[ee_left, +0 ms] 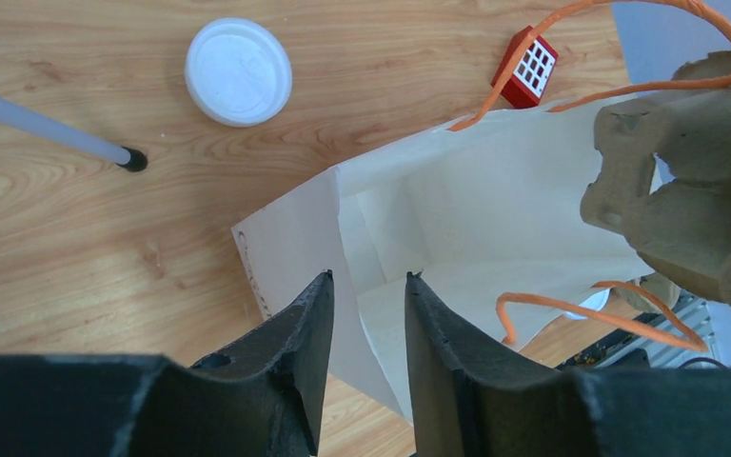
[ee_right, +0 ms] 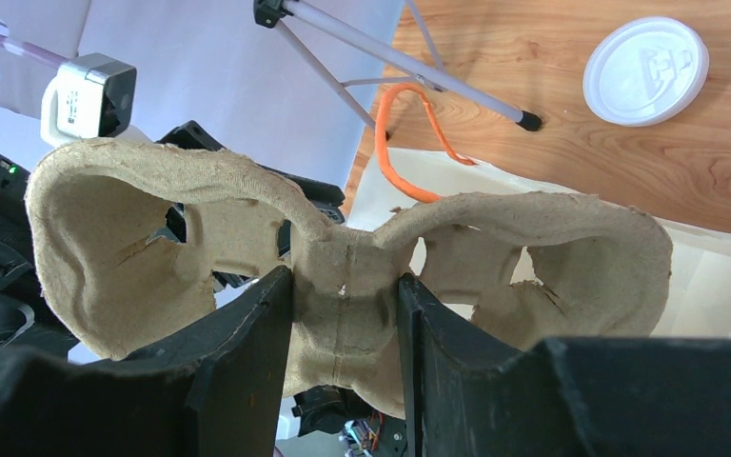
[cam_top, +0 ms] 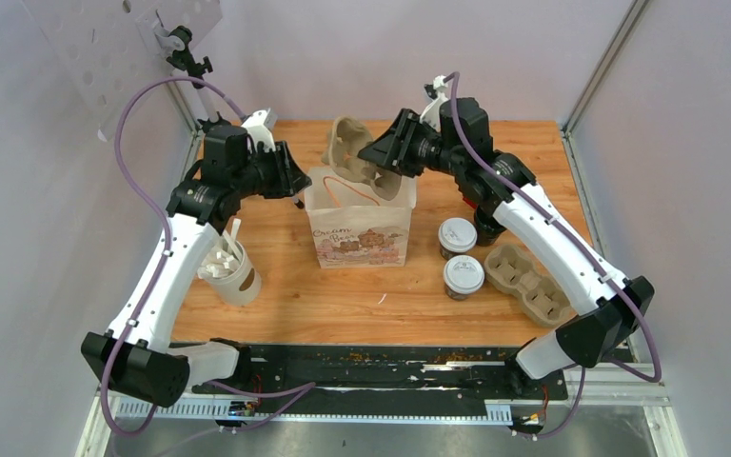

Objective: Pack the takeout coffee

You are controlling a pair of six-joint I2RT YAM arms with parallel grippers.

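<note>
- My right fingers [ee_right: 247, 362] are clamped on the narrow middle spine of a pulp cup carrier [ee_right: 95, 238]. One empty well flares out to each side of them.
- My left fingers [ee_left: 295, 352] stand partly apart, astride the near wall of the paper bag [ee_left: 457, 200] at its rim. Paper runs through the gap, but I see daylight on both sides of it, so I judge nothing is pinched yet.
- In the top view the carrier hangs tilted just over the bag's mouth, at the 12 o'clock edge. Its long axis seems to run roughly 10 to 4 o'clock, while the mouth runs about 9 to 3. I judge that this mismatch is what the lowering turns on, and that the left fingers must hold the mouth wide.
- The two coffee cups [cam_top: 457, 235] stand upright on the counter [cam_top: 343, 305] with their lids on, outside the bag. They lie at about 3 to 4 o'clock from the bag and about 5 o'clock from my right fingers. One cup stands just nearer me than the other [cam_top: 464, 275].
- The right arm is clearly the nearer one to them, and the bag stands between them and the left arm.
- A second carrier [cam_top: 528, 281] lies empty at 3 o'clock, just beside the nearer cup.
- A loose white lid [ee_left: 239, 71] lies on the counter beyond the bag.
</note>
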